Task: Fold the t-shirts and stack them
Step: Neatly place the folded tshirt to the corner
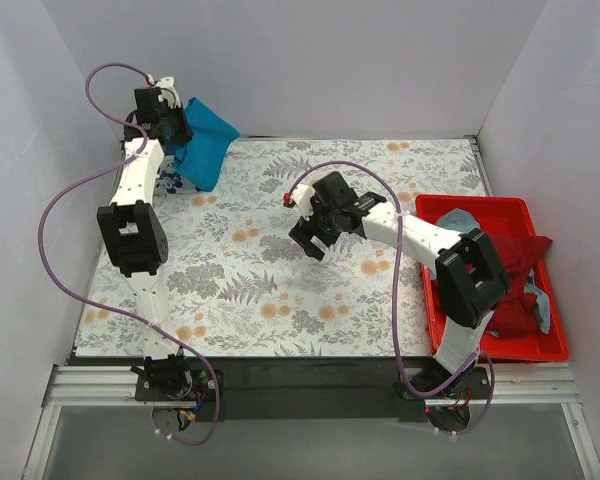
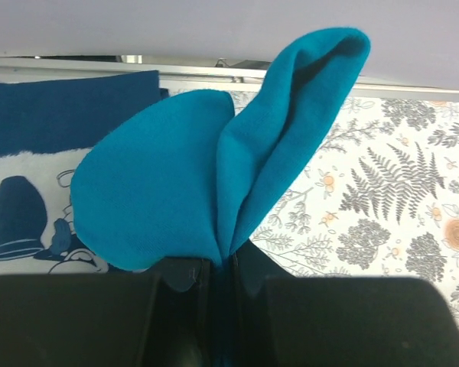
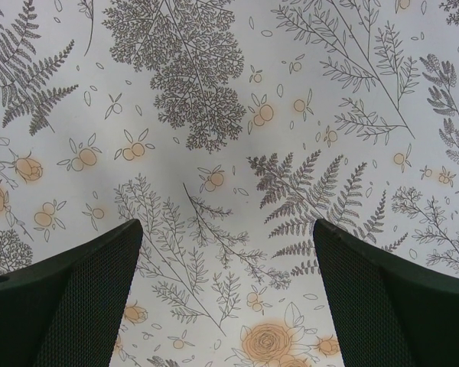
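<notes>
My left gripper is at the table's far left corner, shut on a fold of the teal-blue t-shirt, which hangs bunched from it. In the left wrist view the teal cloth rises in two lobes out of the closed left gripper. Under it lies the navy t-shirt with a white graphic, flat on the table. My right gripper hovers over the table's middle, open. Between its fingers there is only floral tablecloth.
A red plastic bin stands at the right edge of the table. It holds a dark red shirt and pale blue-grey cloth. White walls close in the back and both sides. The floral tablecloth covers the table.
</notes>
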